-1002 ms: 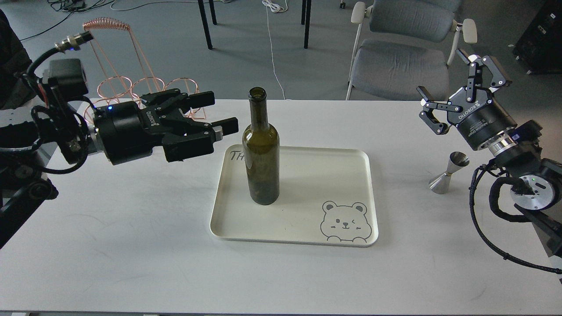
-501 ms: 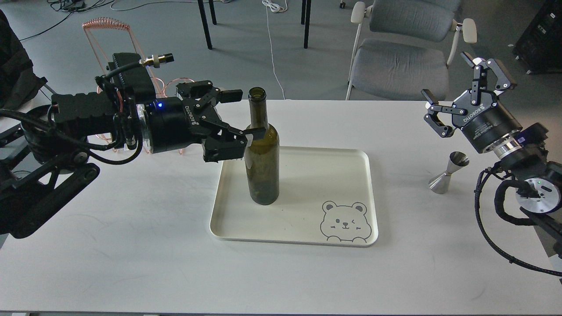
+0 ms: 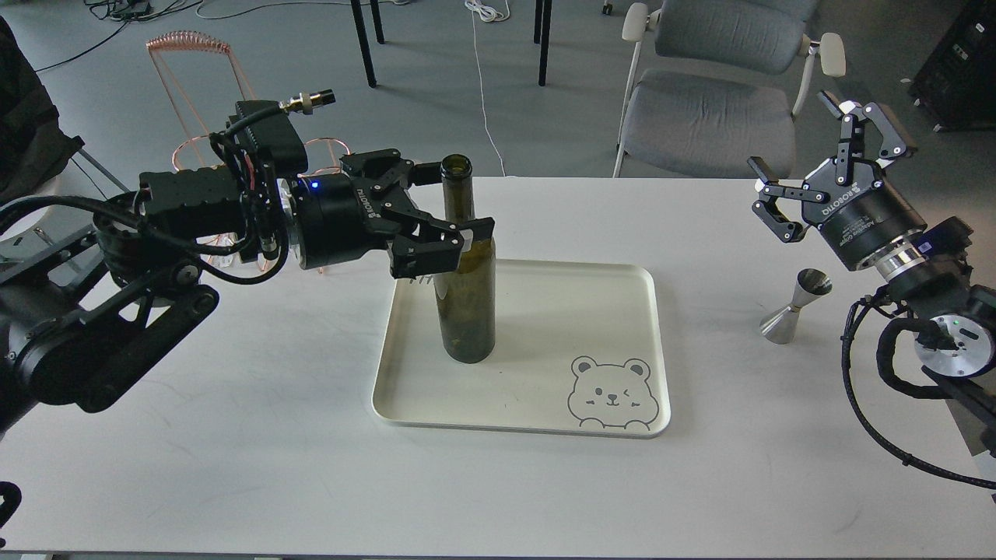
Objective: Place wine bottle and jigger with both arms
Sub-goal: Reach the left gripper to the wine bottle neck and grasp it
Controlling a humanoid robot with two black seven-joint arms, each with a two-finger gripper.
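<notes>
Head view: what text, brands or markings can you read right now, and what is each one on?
"ROBOTIQ", white, on the right gripper body.
"ROBOTIQ", white, seen inverted, on the left gripper body.
Handwriting at the tray far-left corner: mostly hidden, unreadable.
Small white print on the right wrist: too small.
Wine bottle, jigger: none.

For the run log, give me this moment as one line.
left gripper: open around bottle neck | bottle: upright on tray | right gripper: open, above jigger | jigger: on table
</notes>
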